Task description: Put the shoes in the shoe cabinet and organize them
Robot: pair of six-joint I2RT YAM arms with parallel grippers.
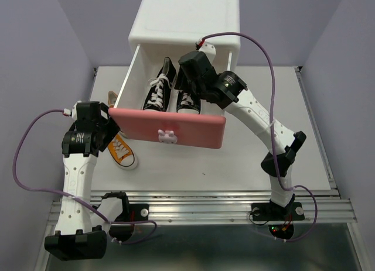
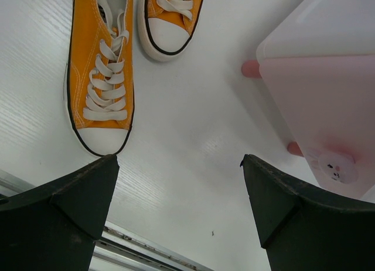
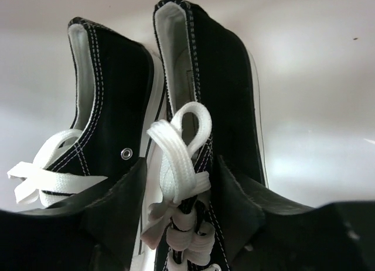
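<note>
The shoe cabinet point(image 1: 184, 19) stands at the back with its darker pink top drawer point(image 1: 170, 129) pulled out. Two black shoes point(image 1: 157, 89) point(image 1: 188, 98) lie side by side in it, toes toward the drawer front. My right gripper point(image 1: 190, 86) reaches into the drawer. In the right wrist view, the right gripper point(image 3: 179, 165) stands open, its fingers point(image 3: 117, 201) on either side of the right black shoe point(image 3: 205, 89) at its laces. Two orange shoes point(image 2: 102, 78) point(image 2: 171, 19) lie on the table left of the cabinet. My left gripper point(image 2: 179, 160) hangs open and empty high above the table.
The cabinet's paler lower drawer point(image 2: 328, 119) with its bunny knob point(image 2: 336, 167) is closed, and a pink foot point(image 2: 251, 69) shows beneath it. A metal rail point(image 1: 199, 206) runs along the table's near edge. Purple walls close in on both sides.
</note>
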